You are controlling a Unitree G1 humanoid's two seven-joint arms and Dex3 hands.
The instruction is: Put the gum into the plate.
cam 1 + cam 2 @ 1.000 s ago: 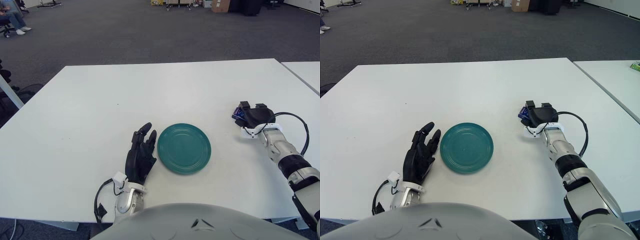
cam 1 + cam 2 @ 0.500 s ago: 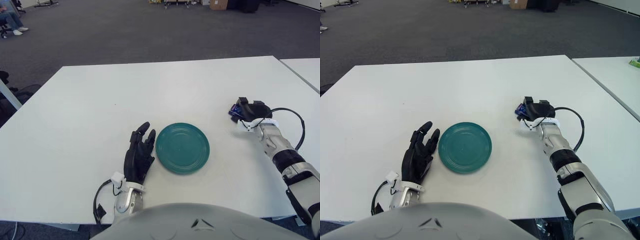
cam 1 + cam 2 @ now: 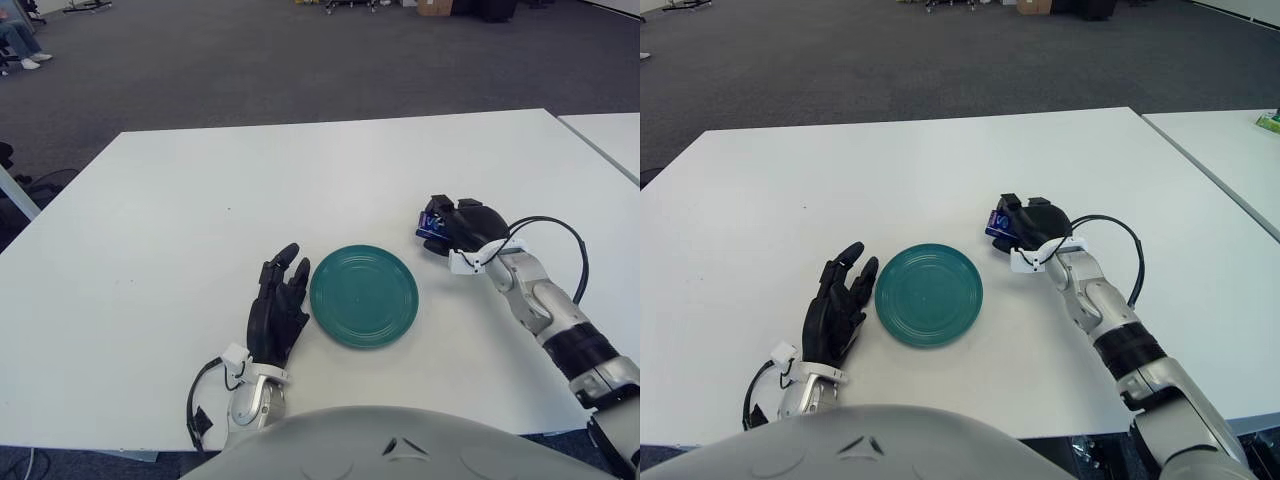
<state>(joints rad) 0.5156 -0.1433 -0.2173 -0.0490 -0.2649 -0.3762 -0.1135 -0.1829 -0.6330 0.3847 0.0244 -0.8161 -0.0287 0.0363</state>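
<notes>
The gum (image 3: pixel 432 222) was pinched in the right hand (image 3: pixel 462 227), near the plate (image 3: pixel 364 296); carrying was judged underway, release over the plate remaining. The left hand (image 3: pixel 280 310), fingers relaxed, showed left of the plate.

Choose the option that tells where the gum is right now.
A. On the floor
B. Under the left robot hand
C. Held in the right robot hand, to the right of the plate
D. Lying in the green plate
C: the right robot hand grips the blue gum just right of the empty plate.

One plate (image 3: pixel 364 296), one gum pack (image 3: pixel 998 221), two tables (image 3: pixel 150 260) (image 3: pixel 605 135).
</notes>
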